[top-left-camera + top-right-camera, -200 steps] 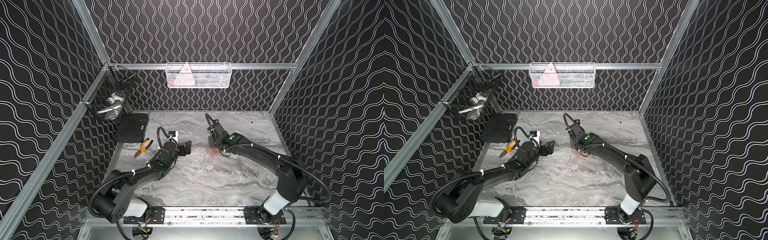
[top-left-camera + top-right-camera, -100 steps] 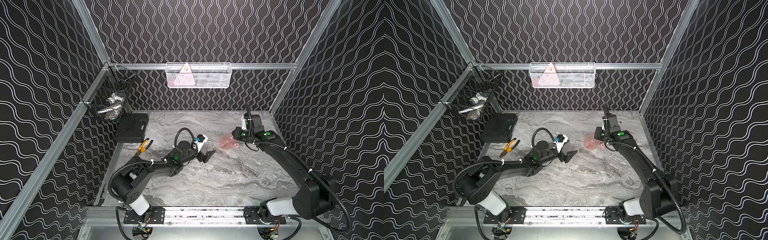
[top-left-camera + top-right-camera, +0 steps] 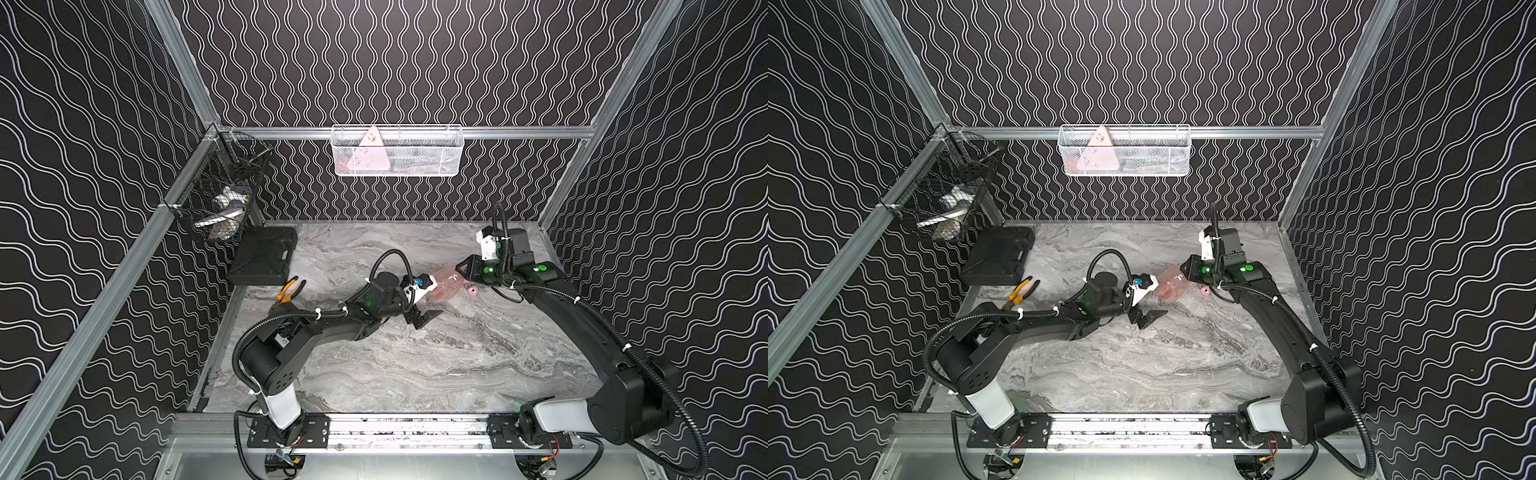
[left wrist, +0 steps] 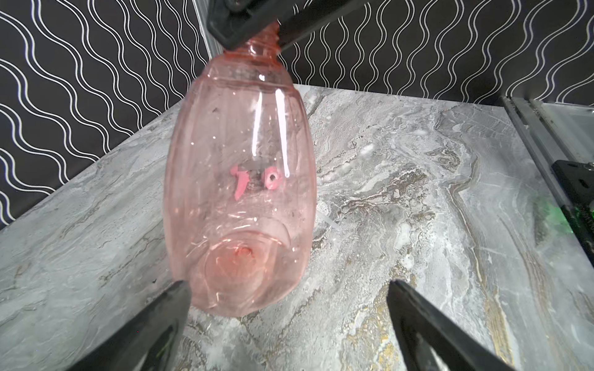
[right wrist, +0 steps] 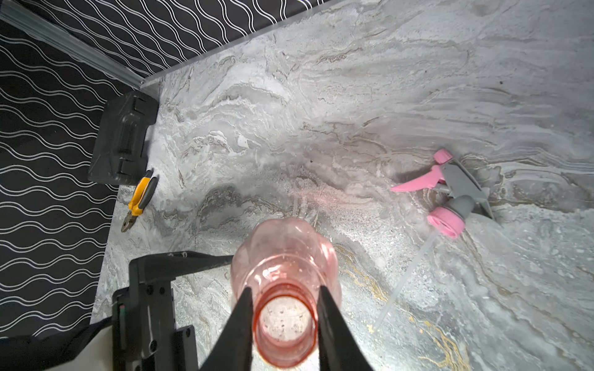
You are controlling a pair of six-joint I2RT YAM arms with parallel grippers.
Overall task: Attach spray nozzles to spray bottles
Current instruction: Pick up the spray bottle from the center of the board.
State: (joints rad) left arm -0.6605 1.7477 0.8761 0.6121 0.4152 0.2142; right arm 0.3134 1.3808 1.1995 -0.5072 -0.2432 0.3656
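Right tool (image 5: 285, 290) is clamping the spray bottle (image 5: 284, 250) neck; left tool (image 4: 289, 284), jaws apart, is hovering with the base just ahead, needing a square, centred close.

Just right of the middle of the surface (image 3: 415, 365), both top views show the right arm (image 3: 552, 299) covering most of the nozzle (image 3: 472, 291); only a pink knob shows. The left wrist's white mount (image 3: 422, 289) hides part of the bottle (image 3: 446, 280). In the left wrist view the right gripper (image 4: 260, 30) covers the bottle's mouth, the nozzle is a pink smear through its wall, and the left gripper (image 4: 288, 285) has its fingers (image 4: 154, 327) cut off. The contents of the black basket (image 3: 249, 174) are too small to tell.
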